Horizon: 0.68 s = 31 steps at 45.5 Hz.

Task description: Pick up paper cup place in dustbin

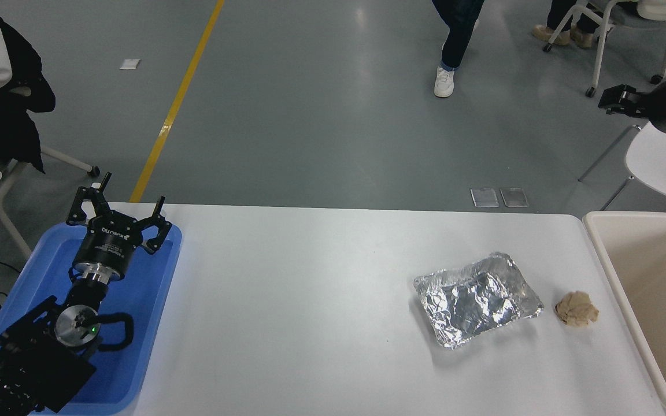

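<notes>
The right gripper (619,98) was raised high above the dustbin (602,242) off the tabletop's right edge, its state indeterminable; the left gripper (120,208) sat parked with fingers spread.

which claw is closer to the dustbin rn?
Right. The right claw hangs high above the dustbin, near its far end. The left claw sits over the blue tray, across the table.

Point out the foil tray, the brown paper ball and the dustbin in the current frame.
foil tray (477,300): head view, on its crinkled inner floor.
brown paper ball (577,308): head view, on the middle of the crumpled wad.
dustbin (605,260): head view, on its thick left rim.
</notes>
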{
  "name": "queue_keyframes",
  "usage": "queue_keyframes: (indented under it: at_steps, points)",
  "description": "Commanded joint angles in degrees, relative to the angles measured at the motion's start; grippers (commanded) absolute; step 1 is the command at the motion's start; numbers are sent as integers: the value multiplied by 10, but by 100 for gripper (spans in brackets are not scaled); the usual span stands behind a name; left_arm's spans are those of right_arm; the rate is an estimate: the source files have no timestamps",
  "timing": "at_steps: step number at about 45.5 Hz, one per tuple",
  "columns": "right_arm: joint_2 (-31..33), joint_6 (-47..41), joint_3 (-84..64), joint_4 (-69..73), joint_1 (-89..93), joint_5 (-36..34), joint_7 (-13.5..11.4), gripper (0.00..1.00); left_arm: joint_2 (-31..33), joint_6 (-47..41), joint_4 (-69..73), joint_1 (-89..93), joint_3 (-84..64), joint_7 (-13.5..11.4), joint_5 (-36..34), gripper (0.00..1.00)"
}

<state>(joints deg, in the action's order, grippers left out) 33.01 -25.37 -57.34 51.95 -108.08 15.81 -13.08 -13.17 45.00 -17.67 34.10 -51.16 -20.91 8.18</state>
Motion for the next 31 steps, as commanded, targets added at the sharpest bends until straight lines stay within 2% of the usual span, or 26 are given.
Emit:
queue_keyframes:
  at_steps: [1,18,31]
  points:
    - [15,-184,-70,165,-164,-2,-1,100,0,0,-1,0,0,1,0,100]
    - [23,-196,-90,263,-249,-3,-4,100,0,0,0,0,0,1,0,100]
    - [23,-196,-86,280,-260,-2,-4,100,0,0,0,0,0,0,0,100]
